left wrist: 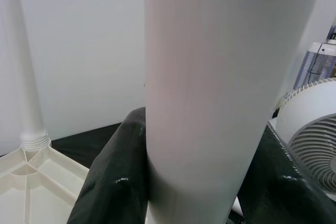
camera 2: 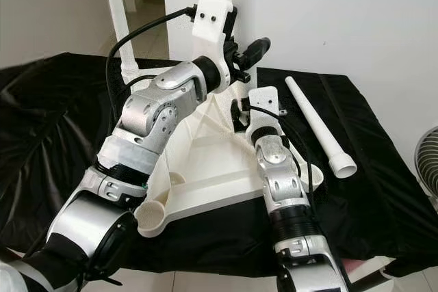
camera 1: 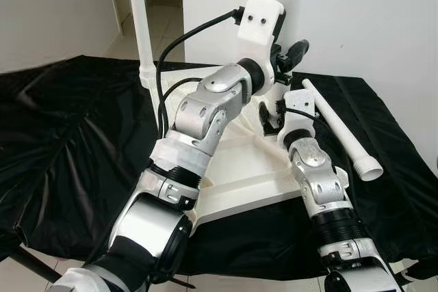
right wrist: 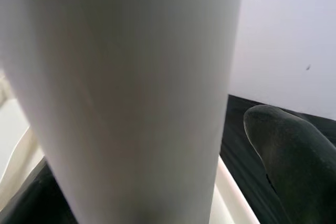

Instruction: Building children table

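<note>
Left gripper (left wrist: 197, 182) clamps, and right gripper (right wrist: 157, 192) is open around, an upright white plastic table leg (left wrist: 210, 77) over an overturned cream plastic tabletop (camera 2: 205, 182) on black cloth (camera 1: 68, 135)

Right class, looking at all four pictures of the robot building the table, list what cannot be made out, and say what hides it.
- Foot of the upright leg the left arm holds: hidden behind the right end effector in the eye views.
- Top of the far leg: cut off by the upper edge.
- Tabletop's near-left part: hidden by the left arm.
</note>
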